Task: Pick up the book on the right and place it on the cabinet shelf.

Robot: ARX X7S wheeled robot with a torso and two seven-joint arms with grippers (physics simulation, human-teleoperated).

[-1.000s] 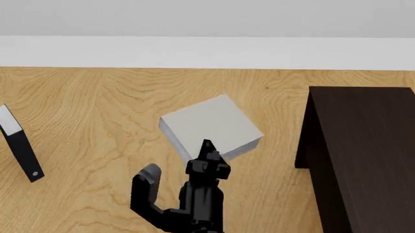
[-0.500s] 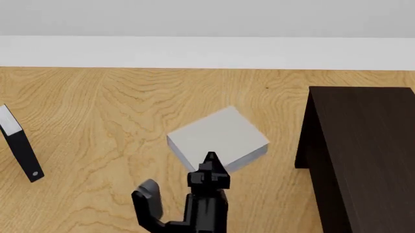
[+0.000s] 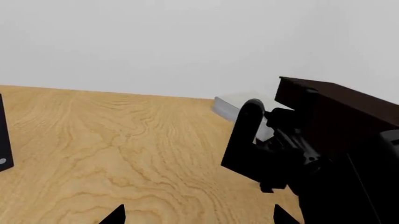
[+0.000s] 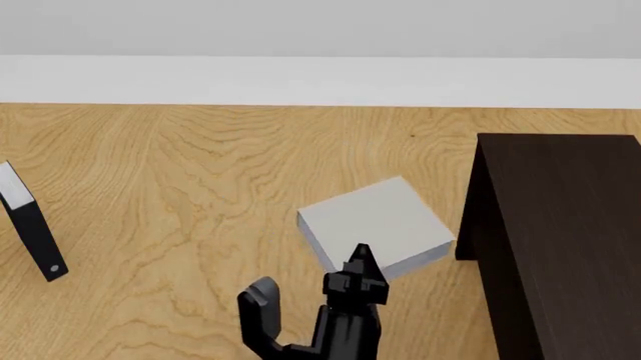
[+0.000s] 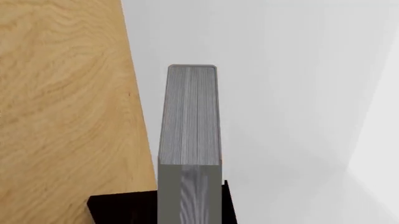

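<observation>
Wood-grain table (image 4: 150, 172) meets white wall (image 4: 320, 30); dark cabinet (image 4: 561, 240) right.

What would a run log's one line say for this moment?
right gripper: shut on grey book | carried above table | beside cabinet | left gripper: open, idle

Brightness: bright and even in all three views, no dim corners.
Light source: diffuse; direction cannot be told.
Shadows: almost none; the book (image 4: 376, 223) throws no clear shadow on the surface (image 4: 180, 187).
Glare: none on the wood grain; the wall (image 3: 156, 42) reads flat white-grey.
Dark parts: the cabinet (image 4: 566, 240) nearly black, detail lost.
Sharpness: crisp, no blur, no edge distortion.
</observation>
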